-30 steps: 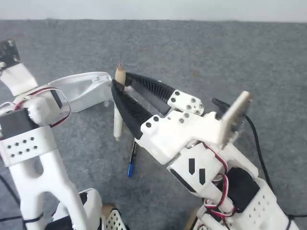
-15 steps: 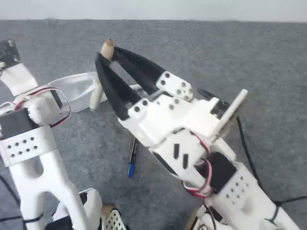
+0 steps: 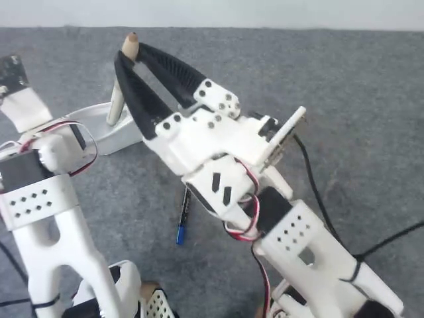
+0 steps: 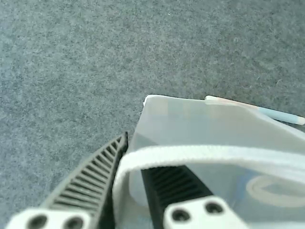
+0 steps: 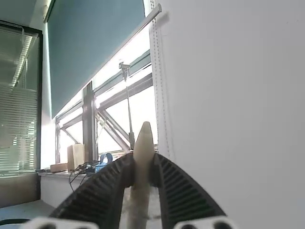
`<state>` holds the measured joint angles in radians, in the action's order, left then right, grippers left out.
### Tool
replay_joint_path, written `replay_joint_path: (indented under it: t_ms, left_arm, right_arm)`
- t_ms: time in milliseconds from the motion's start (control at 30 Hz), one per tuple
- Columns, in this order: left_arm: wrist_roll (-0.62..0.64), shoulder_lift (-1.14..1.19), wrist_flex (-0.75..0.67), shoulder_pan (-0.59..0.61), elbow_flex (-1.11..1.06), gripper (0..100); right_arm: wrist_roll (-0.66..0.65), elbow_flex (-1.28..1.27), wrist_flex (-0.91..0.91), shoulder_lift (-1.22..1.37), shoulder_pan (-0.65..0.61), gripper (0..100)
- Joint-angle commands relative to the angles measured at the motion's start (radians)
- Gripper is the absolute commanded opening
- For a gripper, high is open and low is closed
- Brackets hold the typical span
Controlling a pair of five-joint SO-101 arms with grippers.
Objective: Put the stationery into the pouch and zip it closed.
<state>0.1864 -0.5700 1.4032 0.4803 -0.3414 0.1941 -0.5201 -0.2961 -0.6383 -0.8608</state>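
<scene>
Where the right claw (image 3: 131, 54) pinches, a pen (image 3: 116, 98) hangs.

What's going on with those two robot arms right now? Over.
Left hand shut on pouch rim. Right hand shut on pale pen, lower end at pouch opening. Dark pen on table, nothing blocking.

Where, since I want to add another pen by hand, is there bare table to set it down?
The widest bare patch is the grey table beyond and to the right of the right end effector, which holds a white pen. Crowded: around the pouch gripped by the left end effector, and near the dark pen lying between the arms.
</scene>
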Motion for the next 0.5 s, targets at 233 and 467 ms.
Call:
replay_joint_path:
  t_ms: [233,467]
  left_arm:
    - [-0.026,-0.011,-0.002,0.009,-0.004,1]
    - [-0.026,-0.011,-0.002,0.009,-0.004,1]
  right_arm:
    - [-0.015,0.005,-0.193,0.242,0.050,0.6]
    - [-0.117,0.005,-0.189,0.360,0.054,0.6]
